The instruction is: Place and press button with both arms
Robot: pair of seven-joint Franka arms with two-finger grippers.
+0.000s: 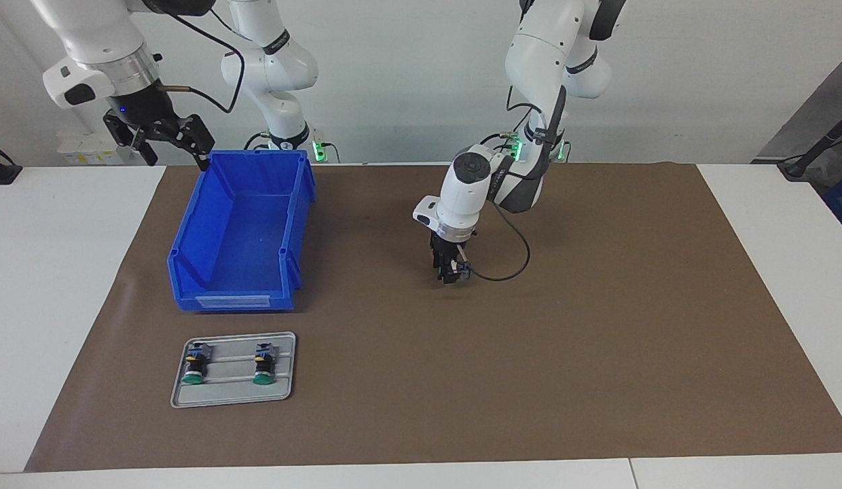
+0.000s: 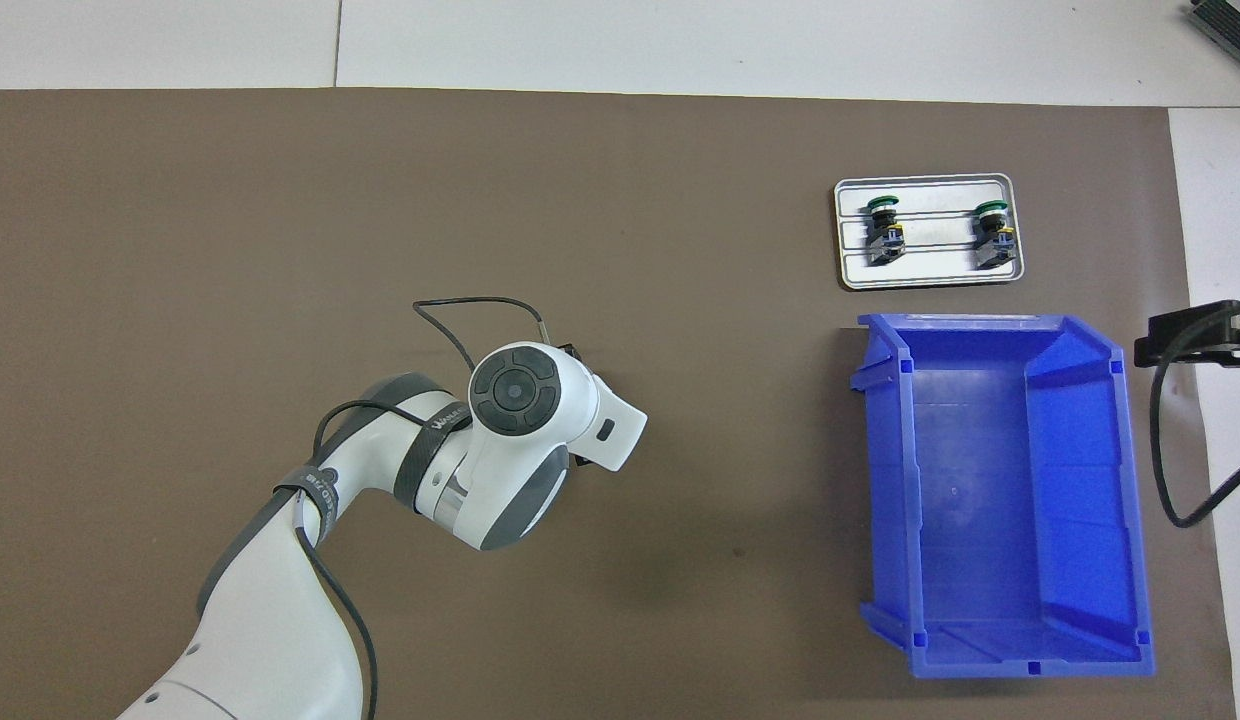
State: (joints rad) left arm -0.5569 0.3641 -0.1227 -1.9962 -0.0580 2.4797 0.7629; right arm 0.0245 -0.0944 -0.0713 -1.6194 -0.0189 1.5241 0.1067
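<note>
The left gripper stands low over the brown mat near the middle of the table, pointing straight down; something small and bluish shows between its fingertips, which may be the third button, but the pictures do not settle whether the jaws are clamped on it or merely closing around it (in the overhead view the wrist housing covers the fingertips entirely). The right gripper waits in the air beside the rim of the blue bin, at the right arm's end of the table, its jaws apart and holding nothing. Two buttons lie on their sides in the grey tray, which sits farther from the robots than the bin: one button toward the right arm's end and a second button beside it, both with green caps pointing away from the robots; the bin is empty. The step in hand appears to be a pickup or a set-down of a button at the mat's centre. Risks from here: a grip on the round cap or the cylindrical body, not the flat base block, could let the part roll or twist out when lifted; a lift begun before the jaws seat fully could drop it onto the mat; the loose black cable hanging beside the left wrist could snag the part or drag it; a button set down tilted would tip when pressed.
</note>
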